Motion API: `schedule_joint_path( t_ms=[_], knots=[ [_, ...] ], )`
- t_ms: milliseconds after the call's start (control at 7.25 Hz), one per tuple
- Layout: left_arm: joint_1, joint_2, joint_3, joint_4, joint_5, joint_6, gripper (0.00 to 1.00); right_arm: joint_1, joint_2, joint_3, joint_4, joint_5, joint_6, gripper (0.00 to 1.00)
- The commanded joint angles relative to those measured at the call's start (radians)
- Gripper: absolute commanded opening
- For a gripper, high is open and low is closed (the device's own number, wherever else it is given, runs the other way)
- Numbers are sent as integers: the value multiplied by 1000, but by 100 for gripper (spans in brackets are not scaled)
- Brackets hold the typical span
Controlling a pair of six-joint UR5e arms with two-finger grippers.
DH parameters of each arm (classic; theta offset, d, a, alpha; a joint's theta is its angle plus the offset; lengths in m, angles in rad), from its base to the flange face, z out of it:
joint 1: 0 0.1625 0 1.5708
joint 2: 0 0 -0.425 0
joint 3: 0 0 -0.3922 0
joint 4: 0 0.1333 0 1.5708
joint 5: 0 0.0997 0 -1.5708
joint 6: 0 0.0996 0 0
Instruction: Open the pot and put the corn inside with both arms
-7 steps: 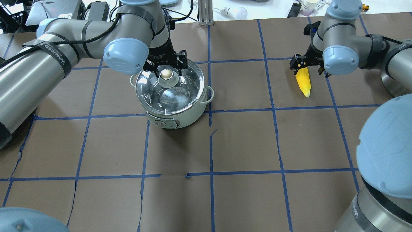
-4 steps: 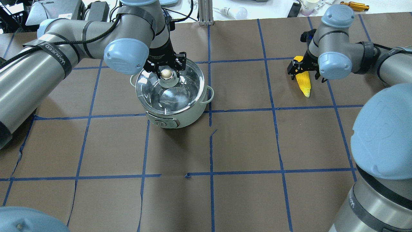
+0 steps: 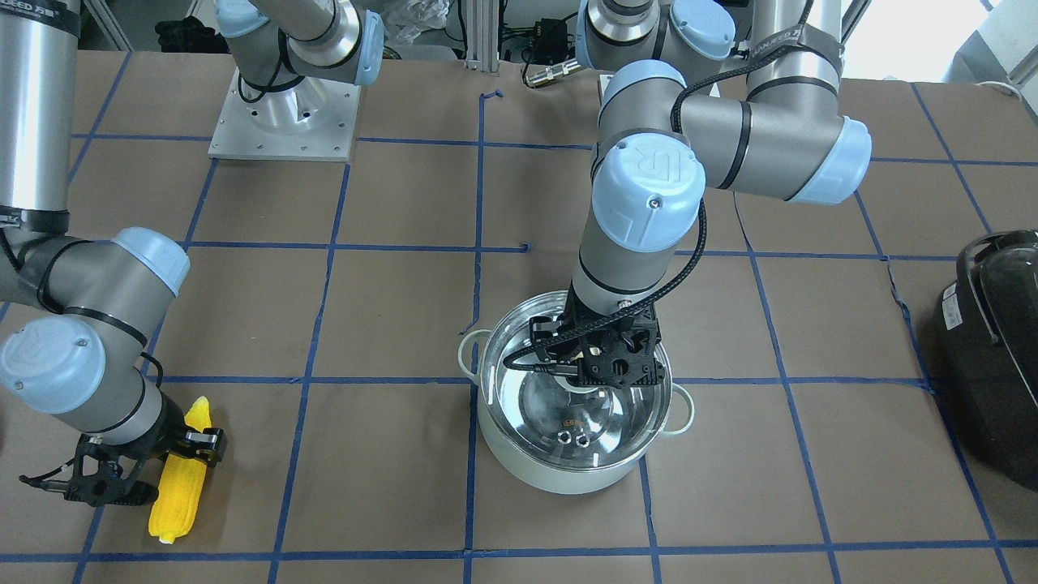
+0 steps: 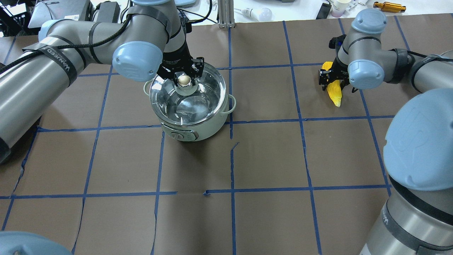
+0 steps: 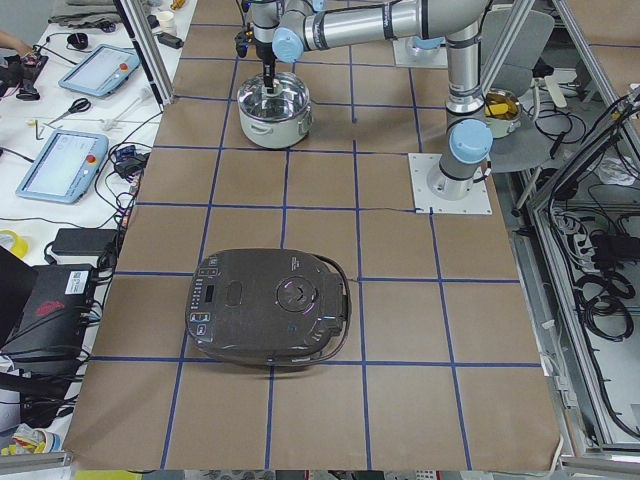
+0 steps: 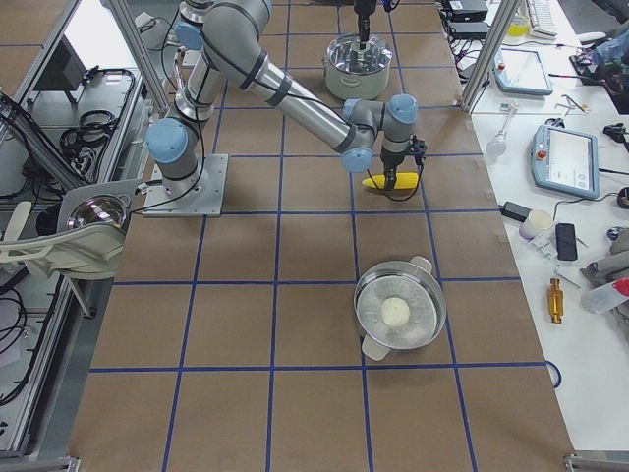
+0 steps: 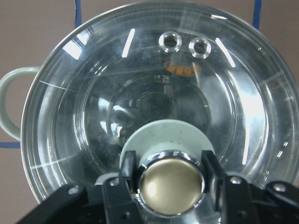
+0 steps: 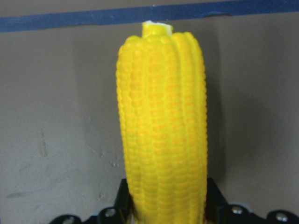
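**A:** Starting at the left end of the desk: a black cooker lies flat there, well apart from everything else.

**B:** And moving right?

**A:** There's the pot, left of centre on the far half. Its glass lid is seated on the rim, so the pot is closed. The left arm reaches over it, and the left tool is down on the brass-coloured knob.

**B:** Has it got hold?

**A:** Yes. On the wrist camera the fingers sit hard against each side of the knob, so it is clamped on.

**B:** Right side now.

**A:** The corn lies on the desk on the far half, well apart from the pot. Its pointed tip faces the near edge.

**B:** And the right tool?

**A:** It's down over the middle of the cob. Its fingers are closing on both flanks, so it is not yet clamped on the corn, and the corn is flat on the desk.

**B:** Anything further right?

**A:** At the right end there's a steel pan with a white lump inside, well apart from the corn.
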Motion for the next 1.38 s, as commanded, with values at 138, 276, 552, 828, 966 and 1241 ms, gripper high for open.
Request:
schedule_joint_path(
  t_ms=[138,276,552,828,966,1241],
  knots=[
    [92,60,64,-106,-10,24,9,1,-9,-13,-7,1,13,0],
    [174,74,66,-123,-7,111,9,1,-17,-19,-5,3,16,0],
    [354,83,48,-122,-7,294,7,43,-114,-47,82,3,120,0],
    [487,59,17,-102,-5,395,5,222,-185,-53,105,-17,305,0],
    [534,48,-26,-85,-7,490,3,348,-184,-111,149,-20,417,0],
    [610,8,-166,150,-10,560,2,547,-112,-383,438,-75,562,0]
  ],
)
